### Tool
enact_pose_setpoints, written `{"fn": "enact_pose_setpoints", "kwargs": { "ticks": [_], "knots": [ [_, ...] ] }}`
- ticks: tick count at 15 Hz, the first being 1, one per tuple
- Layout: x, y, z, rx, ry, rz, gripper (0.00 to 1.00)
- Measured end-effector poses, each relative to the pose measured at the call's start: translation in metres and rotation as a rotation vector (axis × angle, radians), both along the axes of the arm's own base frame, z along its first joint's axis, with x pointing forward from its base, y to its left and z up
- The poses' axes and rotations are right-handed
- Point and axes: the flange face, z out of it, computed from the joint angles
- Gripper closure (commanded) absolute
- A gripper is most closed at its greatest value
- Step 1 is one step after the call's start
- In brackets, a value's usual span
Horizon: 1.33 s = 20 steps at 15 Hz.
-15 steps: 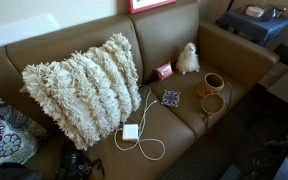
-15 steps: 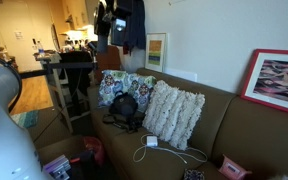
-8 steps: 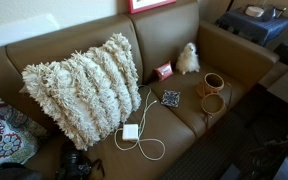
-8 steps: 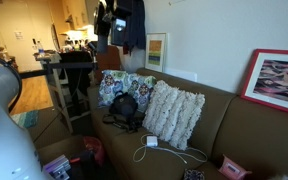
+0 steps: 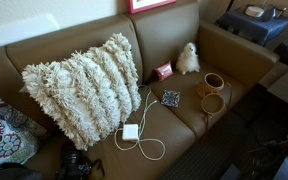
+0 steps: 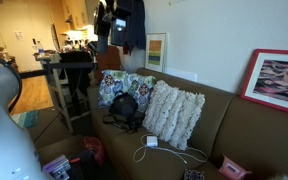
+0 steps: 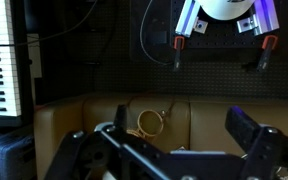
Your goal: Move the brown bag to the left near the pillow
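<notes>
My gripper [image 7: 167, 135] hangs released, jaws wide, gripping nothing; the bag [image 7: 149, 122] lies at 11 o'clock beyond it, 3 o'clock of the pillow [image 5: 84, 85].

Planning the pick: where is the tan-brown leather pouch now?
In an exterior view, the tan-brown pouch lies on the sofa seat at picture right, near the white fluffy toy.

No readable text, label, brand or number in any view. Framed print [image 6: 287, 80] on the wall: colours only. Small red box [image 5: 164, 71]: too blurred to read.
</notes>
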Motion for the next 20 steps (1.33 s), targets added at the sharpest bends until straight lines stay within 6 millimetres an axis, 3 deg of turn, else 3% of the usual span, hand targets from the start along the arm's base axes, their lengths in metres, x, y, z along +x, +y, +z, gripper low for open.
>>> {"fn": "enact_pose_setpoints", "kwargs": {
  "ticks": [14,20],
  "knots": [
    [0.004,0.004,0.001,0.001,-0.025,0.007,0.0],
    [0.028,-0.012,0.004,-0.015,-0.164,0.006,0.0]
  ]
}}
